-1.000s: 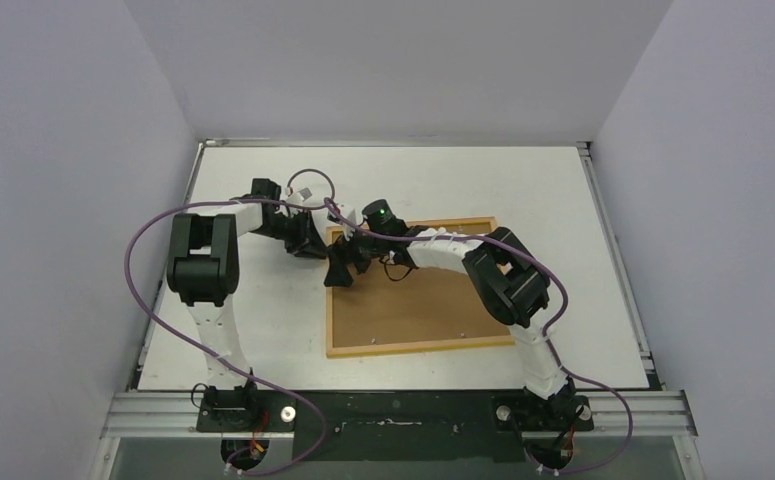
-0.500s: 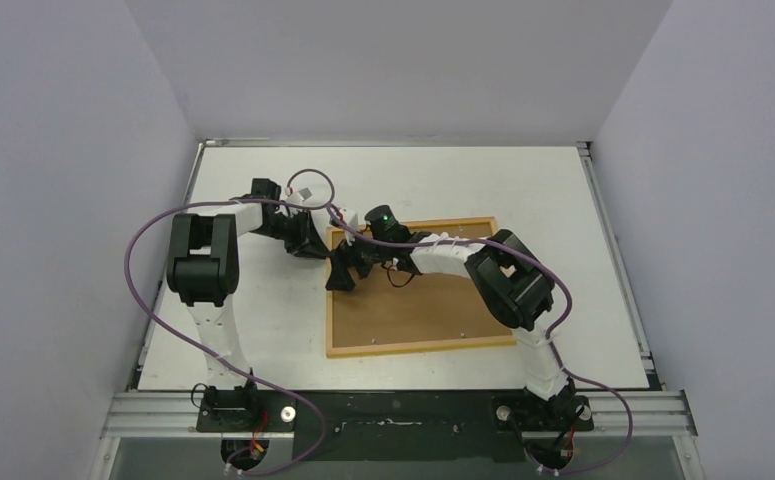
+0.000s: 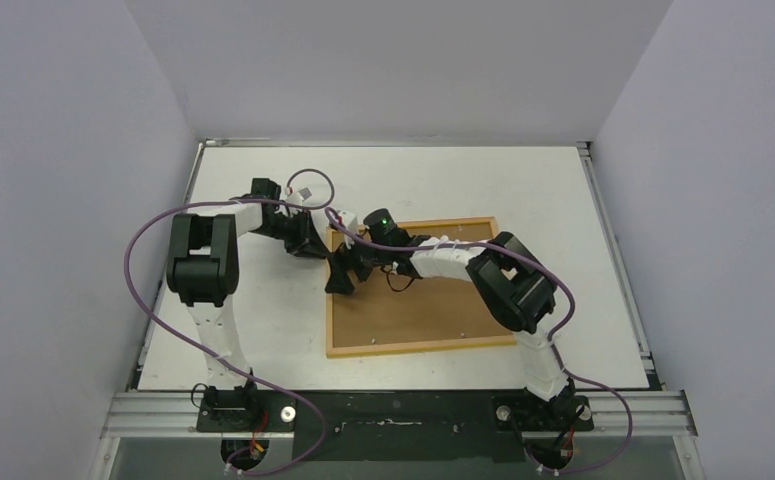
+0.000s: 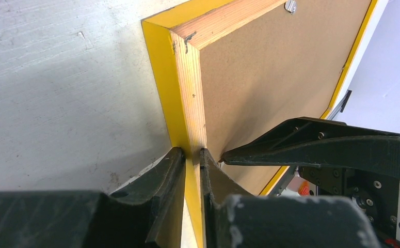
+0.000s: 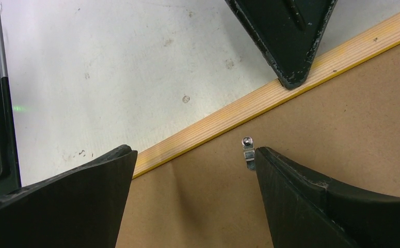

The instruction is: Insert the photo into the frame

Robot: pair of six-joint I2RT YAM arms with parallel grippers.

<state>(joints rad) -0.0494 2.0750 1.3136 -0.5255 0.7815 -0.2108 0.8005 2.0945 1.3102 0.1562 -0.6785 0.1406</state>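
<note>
Fingers (image 4: 162,178) of the left gripper (image 4: 190,165) are pinching the frame (image 4: 188,88) by its pale wooden rail. One is pressing on the yellow outer edge and the other on the inner side, against the brown backing panel (image 4: 270,77). That grip is probably steadying the frame so it is not sliding. The frame is lying face down on the table (image 4: 58,77), slightly right of centre, with the backing panel sitting inside it. The photo is not showing in any view (it may be under the panel, I cannot tell). Moving outward, the right gripper (image 5: 195,155) is hovering with its fingers spread wide over the panel beside that same rail, one fingertip right next to a small metal clip (image 5: 248,147). My guess is that it is lining up to work that clip, since the panel is covering the opening.
</note>
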